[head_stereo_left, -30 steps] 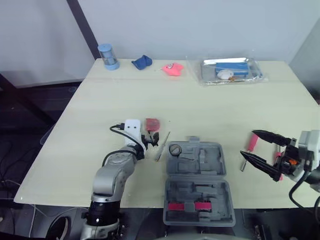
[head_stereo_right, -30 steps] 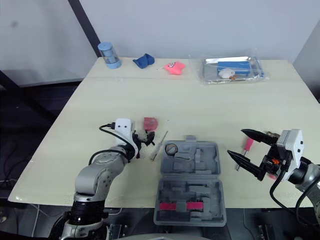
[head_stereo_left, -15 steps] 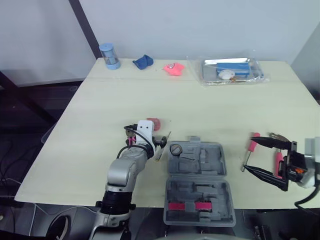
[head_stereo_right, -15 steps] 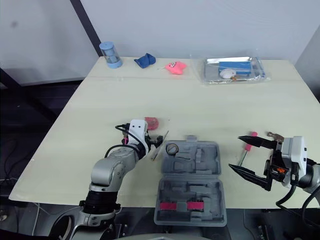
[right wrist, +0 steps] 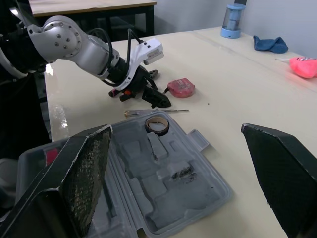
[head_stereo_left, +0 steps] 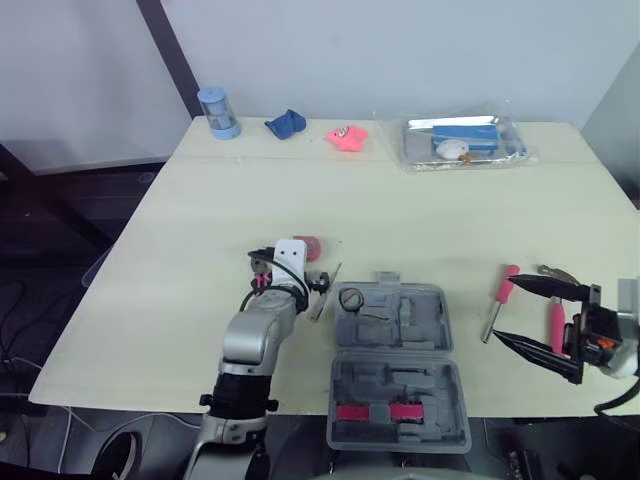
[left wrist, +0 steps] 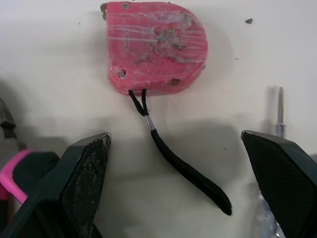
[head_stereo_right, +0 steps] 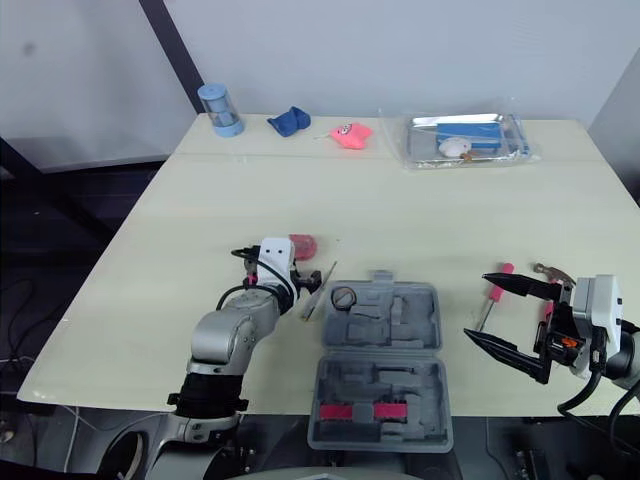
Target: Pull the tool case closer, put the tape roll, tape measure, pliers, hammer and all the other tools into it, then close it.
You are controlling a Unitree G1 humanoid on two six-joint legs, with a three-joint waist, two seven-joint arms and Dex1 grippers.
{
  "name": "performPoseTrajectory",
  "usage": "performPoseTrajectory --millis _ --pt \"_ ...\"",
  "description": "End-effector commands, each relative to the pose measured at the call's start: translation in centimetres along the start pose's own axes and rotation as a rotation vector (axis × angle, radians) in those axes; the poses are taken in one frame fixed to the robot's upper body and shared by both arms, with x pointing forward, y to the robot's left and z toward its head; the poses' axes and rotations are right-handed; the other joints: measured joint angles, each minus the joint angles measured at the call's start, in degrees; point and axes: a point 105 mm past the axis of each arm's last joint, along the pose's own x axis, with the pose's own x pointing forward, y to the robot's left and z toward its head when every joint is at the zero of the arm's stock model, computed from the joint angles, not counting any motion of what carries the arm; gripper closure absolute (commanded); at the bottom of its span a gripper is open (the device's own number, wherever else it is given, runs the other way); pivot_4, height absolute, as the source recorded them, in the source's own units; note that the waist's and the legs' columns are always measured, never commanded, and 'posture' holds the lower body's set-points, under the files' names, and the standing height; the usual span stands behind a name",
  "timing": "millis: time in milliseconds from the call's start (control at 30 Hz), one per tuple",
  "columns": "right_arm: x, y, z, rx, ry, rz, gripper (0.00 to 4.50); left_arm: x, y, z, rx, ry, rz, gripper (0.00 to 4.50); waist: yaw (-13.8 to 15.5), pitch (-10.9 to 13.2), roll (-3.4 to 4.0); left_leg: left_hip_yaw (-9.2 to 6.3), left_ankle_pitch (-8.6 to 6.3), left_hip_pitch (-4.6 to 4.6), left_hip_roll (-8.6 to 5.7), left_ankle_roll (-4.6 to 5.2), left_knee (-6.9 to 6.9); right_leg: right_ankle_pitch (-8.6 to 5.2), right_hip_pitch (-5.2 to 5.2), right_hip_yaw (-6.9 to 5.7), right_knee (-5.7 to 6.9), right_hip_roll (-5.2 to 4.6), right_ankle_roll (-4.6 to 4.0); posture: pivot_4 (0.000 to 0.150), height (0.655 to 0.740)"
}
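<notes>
L gripper (left wrist: 176, 139), fingers spread wide, points at red tape measure (left wrist: 156, 47) just ahead, next to open grey tool case (head_stereo_left: 430, 330) w/ tape roll (head_stereo_left: 351, 298) inside, at table (head_stereo_left: 400, 220) front; R gripper (head_stereo_left: 505, 308), fingers also spread, beside red screwdriver (head_stereo_left: 503, 292).

Pale table (head_stereo_left: 400, 215) with tool case (head_stereo_left: 422, 318), tape measure (left wrist: 156, 47), screwdriver (head_stereo_left: 498, 308)

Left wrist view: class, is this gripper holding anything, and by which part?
Nothing is held. The left gripper is open; the red tape measure and its black strap lie on the table ahead of the fingers, untouched.
</notes>
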Motion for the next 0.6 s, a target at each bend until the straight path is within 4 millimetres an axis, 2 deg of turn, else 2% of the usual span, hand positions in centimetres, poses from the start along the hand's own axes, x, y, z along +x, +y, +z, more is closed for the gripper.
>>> performPoseTrajectory --millis 33,100,200,400,433,467,500,600 --pt "-0.2 0.1 0.7 -0.045 -0.011 -0.004 0.09 0.2 0.7 -0.1 0.01 -0.005 0.053 0.0 0.0 0.0 0.0 0.0 0.0 0.0 0.0 0.0 0.0 0.0 0.0 -0.01 0.0 0.0 0.0 0.15 0.74" --pt "-0.2 0.1 0.6 -0.046 -0.01 -0.005 0.09 0.2 1.0 -0.2 -0.003 -0.002 0.077 0.0 0.0 0.0 -0.01 0.0 0.0 0.0 0.0 0.0 0.0 0.0 0.0 0.01 0.0 -0.01 0.0 0.15 0.74" --pt "-0.1 0.3 0.5 -0.045 -0.008 -0.004 0.0 0.2 1.5 -0.5 0.005 0.004 0.099 0.71 0.0 0.0 0.0 0.0 0.0 0.01 0.0 0.0 0.0 0.0 0.0 0.08 0.01 -0.01 0.0 0.15 0.74" --pt "0.0 0.4 0.3 -0.048 -0.007 0.001 0.0 0.4 2.0 -0.9 0.005 0.014 0.112 3.39 0.0 0.0 0.0 0.0 0.01 0.01 0.01 -0.01 0.0 0.0 0.0 0.12 0.0 -0.02 0.0 0.15 0.74" --pt "0.1 0.5 0.3 -0.05 -0.006 0.002 0.0 0.5 2.1 -1.0 0.004 0.016 0.116 3.64 0.0 0.0 0.0 0.0 0.01 0.02 0.01 -0.01 0.0 0.0 0.0 0.12 0.01 -0.01 0.0 0.15 0.74" --pt "0.1 0.5 0.3 -0.051 -0.007 0.002 0.0 0.5 2.2 -1.1 0.003 0.017 0.118 4.18 0.0 0.0 0.0 0.0 0.01 0.02 0.01 -0.01 0.0 0.0 0.0 0.13 0.01 -0.01 0.0 0.15 0.74" --pt "0.1 0.5 0.3 -0.051 -0.007 0.001 0.0 0.5 2.2 -1.2 0.004 0.019 0.118 4.48 0.0 0.0 0.0 -0.01 0.01 0.02 0.01 -0.01 0.0 0.0 0.0 0.13 0.01 -0.01 0.0 0.15 0.74" --pt "0.1 0.5 0.2 -0.049 -0.008 -0.001 0.0 0.4 2.2 -1.5 0.009 0.022 0.11 4.48 0.0 0.0 0.01 0.0 0.01 0.02 0.01 -0.02 0.0 0.0 0.01 0.14 0.01 -0.02 0.0 0.15 0.74"
